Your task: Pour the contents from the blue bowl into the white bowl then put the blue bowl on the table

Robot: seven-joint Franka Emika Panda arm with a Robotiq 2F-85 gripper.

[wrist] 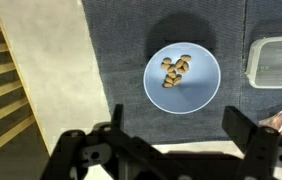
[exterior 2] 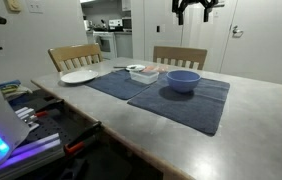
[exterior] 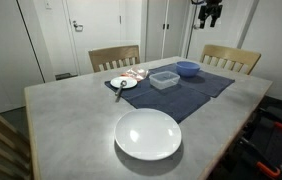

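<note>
By the near edge of the table (exterior: pixel 71 115) in an exterior view sits a white dish (exterior: pixel 148 134). Toward the far edge, on a dark blue mat (exterior: pixel 196 92), the blue bowl (exterior: pixel 188 68) stands upright beside a translucent container (exterior: pixel 164 78). Well above it hangs the gripper (exterior: pixel 211 14), jaws spread, empty.

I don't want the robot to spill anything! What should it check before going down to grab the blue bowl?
1. Gripper open: ok, jaws wide apart.
2. Gripper over the blue bowl: ok, high above it, nothing held.
3. The bowl upright on the dark mat: ok.
4. Brown pieces inside the bowl: ok.
5. Room beside the clear container: ok, a gap shows in the wrist view.
6. White dish within reach: cannot tell.
</note>
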